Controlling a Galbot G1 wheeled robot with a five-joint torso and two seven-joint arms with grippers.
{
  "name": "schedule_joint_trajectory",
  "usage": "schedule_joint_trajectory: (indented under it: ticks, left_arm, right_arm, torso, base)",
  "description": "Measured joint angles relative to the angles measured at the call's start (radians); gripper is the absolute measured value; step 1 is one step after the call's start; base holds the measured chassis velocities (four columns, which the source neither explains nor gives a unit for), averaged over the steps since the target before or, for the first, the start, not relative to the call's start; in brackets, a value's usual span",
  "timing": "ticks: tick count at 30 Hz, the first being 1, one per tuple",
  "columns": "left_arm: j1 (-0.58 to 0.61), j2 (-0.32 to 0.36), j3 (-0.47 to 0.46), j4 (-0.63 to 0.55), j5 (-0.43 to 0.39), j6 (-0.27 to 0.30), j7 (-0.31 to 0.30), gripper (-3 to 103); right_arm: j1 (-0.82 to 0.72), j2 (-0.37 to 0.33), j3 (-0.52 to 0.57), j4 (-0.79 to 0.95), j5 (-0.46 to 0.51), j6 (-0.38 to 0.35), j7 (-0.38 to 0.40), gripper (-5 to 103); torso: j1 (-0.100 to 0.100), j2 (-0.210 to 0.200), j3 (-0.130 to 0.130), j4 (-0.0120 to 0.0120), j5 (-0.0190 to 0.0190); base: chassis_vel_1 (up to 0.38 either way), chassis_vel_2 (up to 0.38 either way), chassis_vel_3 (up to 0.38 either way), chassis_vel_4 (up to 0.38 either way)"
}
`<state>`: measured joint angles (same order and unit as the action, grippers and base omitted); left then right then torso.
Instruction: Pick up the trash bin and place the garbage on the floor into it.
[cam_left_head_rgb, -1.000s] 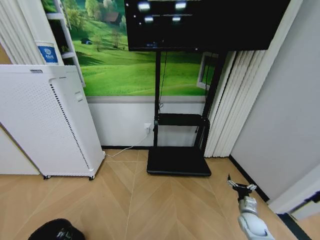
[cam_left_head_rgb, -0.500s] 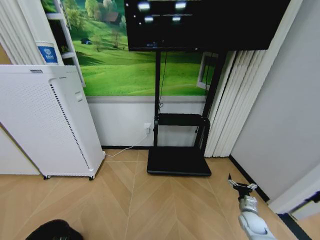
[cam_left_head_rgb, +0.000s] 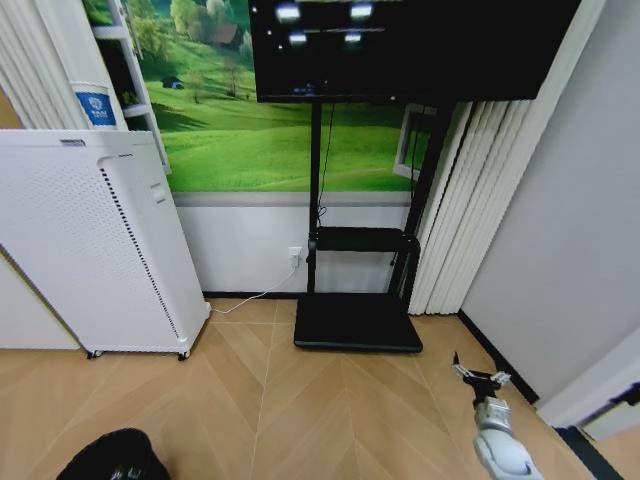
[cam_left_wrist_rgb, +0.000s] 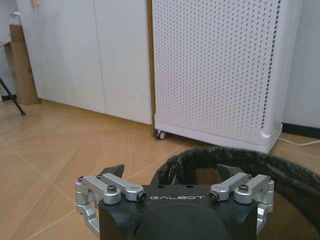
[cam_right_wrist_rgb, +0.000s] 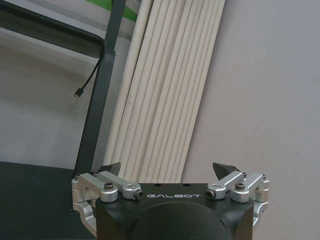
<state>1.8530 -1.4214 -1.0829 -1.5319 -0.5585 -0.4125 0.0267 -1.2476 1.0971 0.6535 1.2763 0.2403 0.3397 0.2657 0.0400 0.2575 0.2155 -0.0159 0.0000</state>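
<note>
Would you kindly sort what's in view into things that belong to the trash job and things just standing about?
Job: trash bin; left gripper, open over its rim; right gripper, open, empty.
Standing about: white perforated appliance; TV stand; curtain.

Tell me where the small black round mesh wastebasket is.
The small black round mesh wastebasket sits low at the head view's left, under the left gripper, before the white perforated appliance.
</note>
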Motion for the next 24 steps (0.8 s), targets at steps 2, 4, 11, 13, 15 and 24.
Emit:
schedule_joint_trajectory:
  ticks: [2, 4, 11, 13, 15, 24]
  left_arm:
    - [0.009, -0.003, -0.008, -0.026, -0.003, -0.003, 0.01, 100]
    - [0.023, -0.008, -0.016, -0.067, -0.008, -0.003, 0.024, 100]
    - [0.083, -0.017, -0.045, -0.324, 0.023, 0.051, 0.11, 100]
    - [0.102, -0.002, -0.045, -0.451, 0.069, 0.106, 0.092, 100]
    - [0.109, 0.02, -0.032, -0.535, 0.101, 0.167, 0.056, 100]
    - [0.069, 0.235, 0.156, -0.755, 0.161, 0.348, -0.055, 100]
  right_arm:
    - [0.0, 0.0, 0.0, -0.001, 0.0, 0.001, 0.0, 100]
    - [0.0, -0.001, 0.001, -0.001, 0.003, 0.001, 0.0, 100]
    - [-0.017, -0.019, 0.025, 0.032, 0.02, 0.032, -0.026, 100]
    - [-0.072, -0.05, 0.04, 0.104, 0.073, 0.029, -0.056, 100]
    - [-0.119, -0.074, 0.06, 0.176, 0.126, 0.022, -0.08, 100]
    - [-0.344, -0.101, 0.126, 0.585, 0.19, -0.101, -0.11, 100]
  torso:
    - [0.0, 0.0, 0.0, 0.0, 0.0]
    - [0.0, 0.0, 0.0, 0.0001, 0.0]
    - [0.0, 0.0, 0.0, 0.0001, 0.0005]
    - [0.0, 0.0, 0.0, -0.0001, 0.0003]
    - [0.0, 0.0, 0.0, 0.0, 0.0003]
    - [0.0, 0.0, 0.0, -0.0011, -0.0005]
  base:
    - [0.0, 0.0, 0.0, 0.0]
    - [0.0, 0.0, 0.0, 0.0]
    - [0.0, 0.0, 0.0, 0.0]
    - [0.0, 0.0, 0.0, 0.0]
    - [0.0, 0.0, 0.0, 0.0]
    - [0.0, 0.0, 0.0, 0.0]
